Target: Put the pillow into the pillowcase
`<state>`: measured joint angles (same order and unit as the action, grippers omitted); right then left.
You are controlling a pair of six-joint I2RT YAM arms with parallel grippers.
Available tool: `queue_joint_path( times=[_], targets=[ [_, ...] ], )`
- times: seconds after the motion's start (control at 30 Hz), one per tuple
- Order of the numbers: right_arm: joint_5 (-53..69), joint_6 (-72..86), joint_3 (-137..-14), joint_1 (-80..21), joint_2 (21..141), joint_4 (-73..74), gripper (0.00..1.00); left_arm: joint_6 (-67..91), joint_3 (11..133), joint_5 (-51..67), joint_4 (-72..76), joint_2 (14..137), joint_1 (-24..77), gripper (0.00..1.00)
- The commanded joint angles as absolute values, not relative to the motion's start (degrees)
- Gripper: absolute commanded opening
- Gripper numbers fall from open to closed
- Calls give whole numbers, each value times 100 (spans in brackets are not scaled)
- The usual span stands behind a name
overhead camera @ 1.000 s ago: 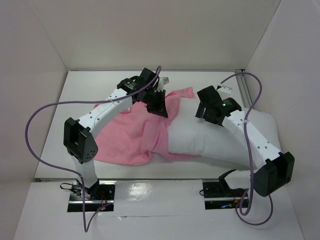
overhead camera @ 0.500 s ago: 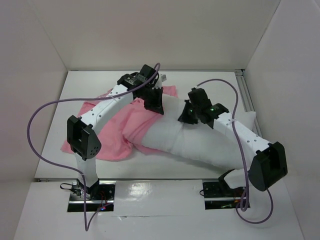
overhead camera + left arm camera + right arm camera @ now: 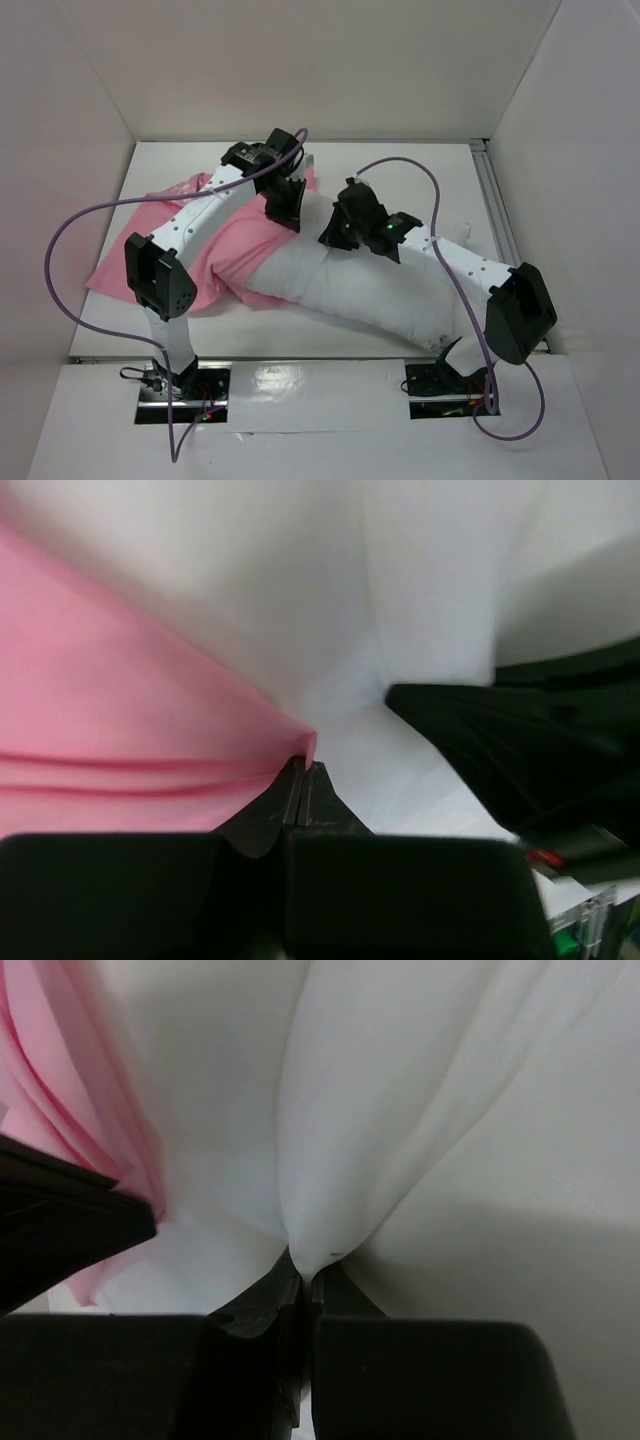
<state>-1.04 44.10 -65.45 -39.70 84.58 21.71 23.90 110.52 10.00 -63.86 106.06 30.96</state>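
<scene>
Stage: pillow (image 3: 370,290) judged barely inserted, mostly lying toward near-right corner | pillowcase (image 3: 150,262) at left edge, hem pinched by left gripper (image 3: 303,770) | pillow fabric pinched by right gripper (image 3: 305,1272)

The pillowcase (image 3: 240,245) is smooth pink cloth, the pillow (image 3: 370,290) matt white cloth.

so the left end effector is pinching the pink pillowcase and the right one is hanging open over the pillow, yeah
Not quite. The right end effector is not open: the right wrist view shows it shut on a pinched fold of the white pillow. The rest holds: the left end effector is pinching the pink pillowcase.
</scene>
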Motion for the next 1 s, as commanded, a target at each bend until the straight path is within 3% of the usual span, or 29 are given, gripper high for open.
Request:
queue_joint_path(
  times=[0.0,0.03,0.07,0.13,0.17,0.23,0.27,0.37,0.63,0.87,0.97],
  targets=[
    [203,4623,-6258,-4349,8499,1695,0,2355,11012,705,-6362,10477,3095,14],
    [133,4545,-6258,-4472,8499,1757,0,2355,11152,607,-6537,10477,3094,44],
    [-7,4544,-6258,-4526,8499,1810,0,2355,11301,511,-6609,10477,3094,60],
    [-157,4413,-6258,-4684,8499,1959,0,2295,11776,282,-6696,10529,3041,79],
    [-289,4412,-6258,-4685,8499,2012,0,2294,11943,212,-6758,10590,3041,85],
    [-439,4359,-6310,-4868,8560,2152,0,2294,12365,-77,-6811,10695,3041,82],
    [-500,4307,-6311,-4921,8561,2153,0,2372,12479,-175,-6812,10748,2980,75],
    [-729,4307,-6363,-5062,8561,2294,0,2600,12814,-596,-6812,10994,2778,67],
    [-905,4307,-6363,-5177,8561,2408,0,3331,12814,-1792,-6521,11548,2399,74],
    [-1010,4307,-6416,-5282,8561,2460,0,3410,12964,-2627,-6583,12164,2399,74],
    [-1072,4307,-6468,-5282,8561,2514,0,3410,12964,-2628,-6583,12331,2399,61]
  ],
)
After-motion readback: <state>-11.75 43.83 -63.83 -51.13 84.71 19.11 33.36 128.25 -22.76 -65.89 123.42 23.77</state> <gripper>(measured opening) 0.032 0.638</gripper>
